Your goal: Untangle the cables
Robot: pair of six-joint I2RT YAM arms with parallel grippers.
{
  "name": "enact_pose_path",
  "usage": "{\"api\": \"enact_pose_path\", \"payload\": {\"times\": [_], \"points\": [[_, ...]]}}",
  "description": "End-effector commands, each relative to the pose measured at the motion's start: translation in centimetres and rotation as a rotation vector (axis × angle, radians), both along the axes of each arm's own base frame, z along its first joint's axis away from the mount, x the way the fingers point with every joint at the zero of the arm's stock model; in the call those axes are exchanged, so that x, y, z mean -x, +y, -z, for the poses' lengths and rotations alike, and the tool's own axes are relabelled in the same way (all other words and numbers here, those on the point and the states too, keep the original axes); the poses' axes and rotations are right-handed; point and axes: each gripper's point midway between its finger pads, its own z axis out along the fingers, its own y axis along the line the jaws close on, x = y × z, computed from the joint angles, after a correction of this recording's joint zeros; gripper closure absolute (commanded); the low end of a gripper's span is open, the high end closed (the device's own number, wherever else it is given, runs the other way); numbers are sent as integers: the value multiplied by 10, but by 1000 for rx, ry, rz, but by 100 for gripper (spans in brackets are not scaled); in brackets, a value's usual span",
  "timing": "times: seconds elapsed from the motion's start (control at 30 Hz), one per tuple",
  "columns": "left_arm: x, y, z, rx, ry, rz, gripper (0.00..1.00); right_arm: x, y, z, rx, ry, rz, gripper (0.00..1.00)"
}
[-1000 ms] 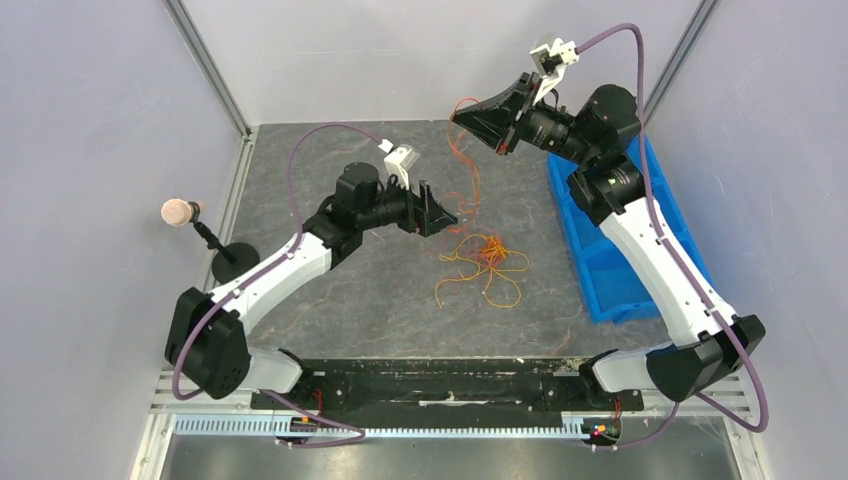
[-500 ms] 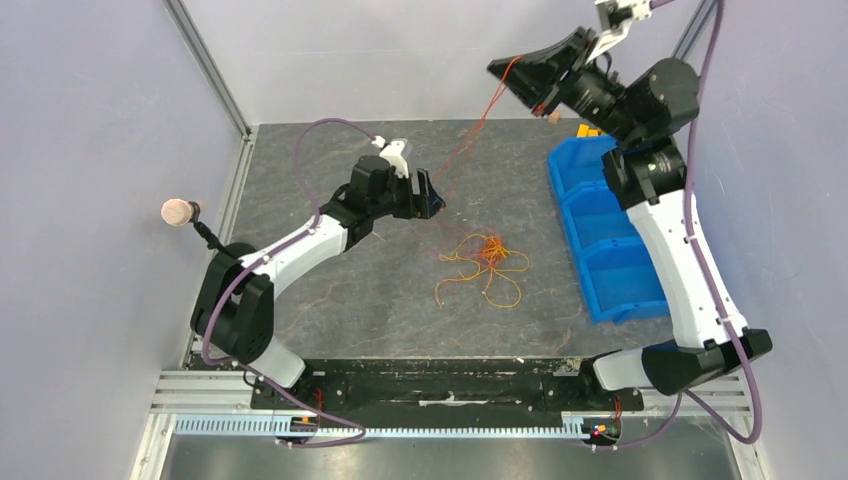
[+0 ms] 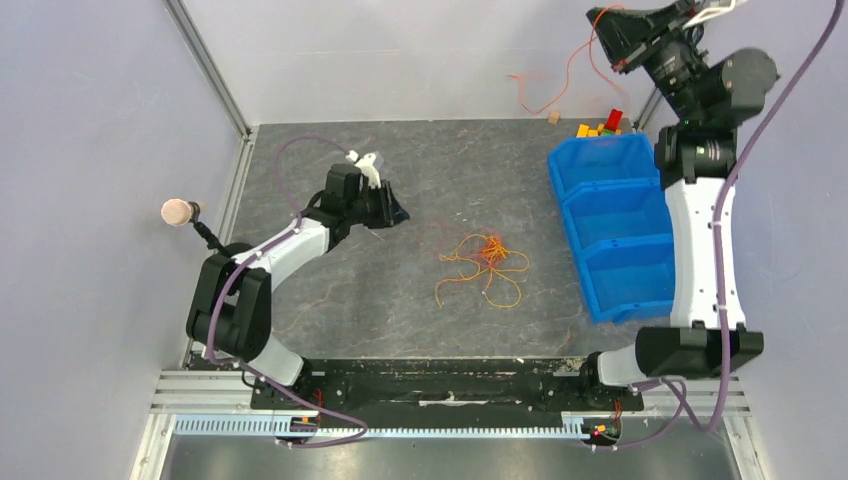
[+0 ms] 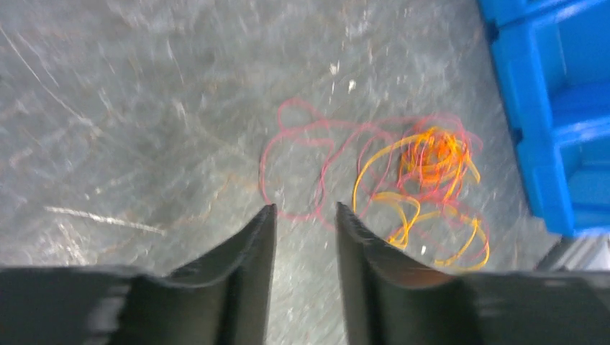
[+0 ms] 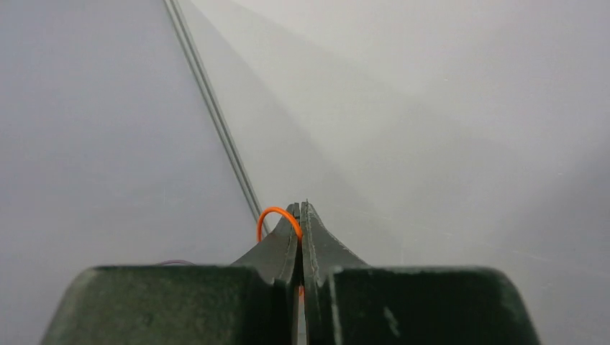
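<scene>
Lifted higher toward upper right since prev. frame: right gripper (image 3: 603, 25), jaws fully closed on one red cable (image 3: 545, 95), now dangling free at top centre. Mid-left, left gripper (image 3: 398, 212) slightly open, empty. Tangled cables (image 3: 485, 262) at centre. Best set strand down well apart, w/o re-snagging.

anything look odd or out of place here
The right gripper is shut on one orange cable, held high so the strand hangs in the air before the back wall, off the table. The other cables lie tangled on the table. Small coloured blocks sit behind the blue bin.
</scene>
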Motion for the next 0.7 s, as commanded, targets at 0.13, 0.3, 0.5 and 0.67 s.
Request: {"api": "enact_pose_path", "payload": {"times": [0.13,0.3,0.5,0.67], "points": [[45,-60,-110,274,-186,317,95,29,14,52,134,-61,-17,100],[53,-64,-131,273,-175,370,62,26,6,50,180,-83,35,100],[67,-57,-135,238,-181,392,39,23,5,44,196,-82,29,100],[69,-48,-145,193,-214,375,25,10,5,52,224,-69,21,100]]}}
